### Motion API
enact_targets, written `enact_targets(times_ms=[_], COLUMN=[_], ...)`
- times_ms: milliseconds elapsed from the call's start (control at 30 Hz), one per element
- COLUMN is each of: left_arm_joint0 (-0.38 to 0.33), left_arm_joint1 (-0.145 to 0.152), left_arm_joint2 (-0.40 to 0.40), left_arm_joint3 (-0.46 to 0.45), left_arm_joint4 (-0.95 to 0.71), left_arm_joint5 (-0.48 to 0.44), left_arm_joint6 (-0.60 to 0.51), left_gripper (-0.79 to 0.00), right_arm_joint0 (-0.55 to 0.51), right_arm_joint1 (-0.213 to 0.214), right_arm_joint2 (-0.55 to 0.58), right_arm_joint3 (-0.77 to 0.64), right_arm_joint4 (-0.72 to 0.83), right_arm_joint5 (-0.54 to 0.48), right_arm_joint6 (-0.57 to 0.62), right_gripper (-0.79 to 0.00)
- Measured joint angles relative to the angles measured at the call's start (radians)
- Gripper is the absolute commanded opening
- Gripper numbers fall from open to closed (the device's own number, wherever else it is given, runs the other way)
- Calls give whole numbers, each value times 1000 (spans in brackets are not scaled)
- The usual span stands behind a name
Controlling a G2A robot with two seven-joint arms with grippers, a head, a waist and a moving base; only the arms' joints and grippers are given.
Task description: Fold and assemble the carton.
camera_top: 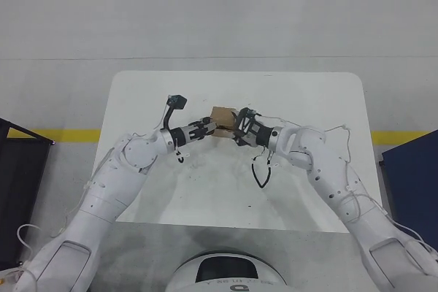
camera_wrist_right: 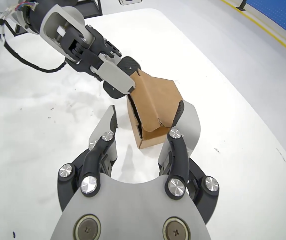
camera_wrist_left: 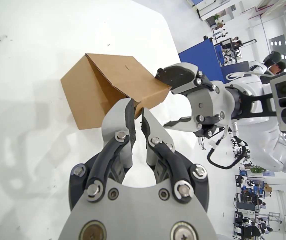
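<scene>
Top view: the carton sits on the white table, about midway across and toward the far edge. The left end effector and the right end effector meet it from either side. It shows small here, so its long axis is hard to call; it seems to run from the table's near side to its far side.

Left wrist view: the left end effector is all but closed, its pads pinching the corner of a loose flap. The carton stands erected as a box, flapped side turned upward. The right end effector is spread wide, with one pad resting on the flap's far edge and the other clear of the card.

Right wrist view: the right end effector gapes beside the carton, one finger against its side wall, the other apart. The flap is creased and lies raised, with a dark gap along one edge. I judge the closing of the flaps to be in hand. Next, the flap wants pressing down and tucking into that gap while the wall is held steady
</scene>
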Motion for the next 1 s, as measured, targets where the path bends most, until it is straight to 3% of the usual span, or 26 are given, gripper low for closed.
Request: enact_targets(times_ms=[267,467,567,633,933,967,1000], left_arm_joint0=[9,9,9,8,11,12,14], left_arm_joint1=[4,6,6,6,10,10,11], left_arm_joint2=[-13,-20,-23,-25,-42,-43,-46], left_arm_joint3=[-8,-12,-13,-12,-10,-11,-12], left_arm_joint4=[-3,-11,-18,-23,-47,-48,-51], left_arm_joint5=[-2,-8,-13,-18,-44,-47,-52], left_arm_joint6=[-5,-11,-13,-14,-16,-16,-15], left_gripper=[-785,-785,-785,-785,-785,-683,-345], right_arm_joint0=[27,34,32,30,15,12,9], right_arm_joint1=[-14,-23,-28,-31,-36,-35,-35], right_arm_joint2=[-34,-54,-65,-72,-69,-67,-63], right_arm_joint3=[-4,-25,-41,-52,-92,-96,-100], right_arm_joint4=[-64,-116,-150,-173,-213,-214,-217], right_arm_joint5=[47,107,147,172,194,192,190], right_arm_joint6=[28,72,102,122,150,150,150], right_gripper=[-486,-551,-656,-785,-785,-785,-785])
